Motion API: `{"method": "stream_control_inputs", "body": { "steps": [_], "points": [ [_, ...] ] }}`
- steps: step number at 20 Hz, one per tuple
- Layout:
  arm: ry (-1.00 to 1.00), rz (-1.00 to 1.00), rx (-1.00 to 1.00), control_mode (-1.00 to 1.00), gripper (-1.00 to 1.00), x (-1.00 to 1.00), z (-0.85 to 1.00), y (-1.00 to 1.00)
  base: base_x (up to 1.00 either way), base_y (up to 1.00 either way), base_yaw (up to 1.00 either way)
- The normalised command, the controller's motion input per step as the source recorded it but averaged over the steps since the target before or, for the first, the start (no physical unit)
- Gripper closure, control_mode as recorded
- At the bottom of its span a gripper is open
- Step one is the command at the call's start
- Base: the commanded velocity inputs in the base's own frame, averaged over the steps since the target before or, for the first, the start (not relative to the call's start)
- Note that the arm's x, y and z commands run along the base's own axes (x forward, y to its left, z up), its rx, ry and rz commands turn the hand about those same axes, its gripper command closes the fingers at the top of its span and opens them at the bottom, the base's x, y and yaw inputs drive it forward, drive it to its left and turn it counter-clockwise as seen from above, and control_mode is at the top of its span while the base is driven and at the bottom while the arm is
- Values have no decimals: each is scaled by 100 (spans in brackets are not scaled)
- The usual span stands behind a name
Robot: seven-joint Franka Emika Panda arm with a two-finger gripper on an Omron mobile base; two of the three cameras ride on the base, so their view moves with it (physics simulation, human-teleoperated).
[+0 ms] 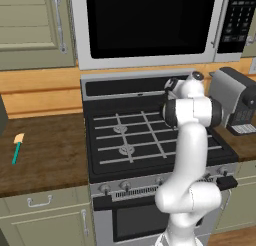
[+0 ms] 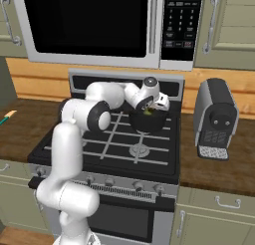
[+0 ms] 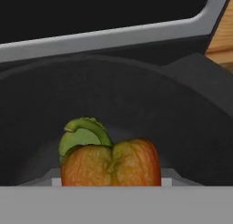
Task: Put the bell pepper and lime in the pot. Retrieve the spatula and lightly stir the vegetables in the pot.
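Pepper-drop step: tool (image 2: pixel 149 111), half-open round lumpy red-orange bell pepper (image 3: pixel 111 163), over short black pot (image 2: pixel 147 121); next, release, fetch spatula.

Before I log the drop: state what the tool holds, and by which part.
The tool seems to hold the bell pepper by its body, inside the rim of the pot. The exact contact is hidden at the bottom of the hand view.

- bell pepper (image 3: pixel 111 163): mottled orange skin, slight sheen
- pot (image 3: pixel 136 104): matt black inside
- counter (image 1: pixel 50 155): dark wood (grain visible)
- stove (image 1: pixel 150 140): black w/ grey metal grates
- arm (image 1: pixel 192 140): glossy white plastic
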Motion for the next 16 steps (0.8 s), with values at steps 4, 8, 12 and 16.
{"method": "stream_control_inputs", "body": {
  "steps": [4, 8, 12, 16],
  "points": [
    [6, 0, 0, -100, 100, 11, -19, -1, 0, 0, 0],
    [1, 0, 0, -100, 100, 0, -12, 16, 0, 0, 0],
    [0, 0, 0, -100, 100, -24, -13, 29, 0, 0, 0],
    [6, 0, 0, -100, 100, -30, -28, 8, 0, 0, 0]
  ]
}}
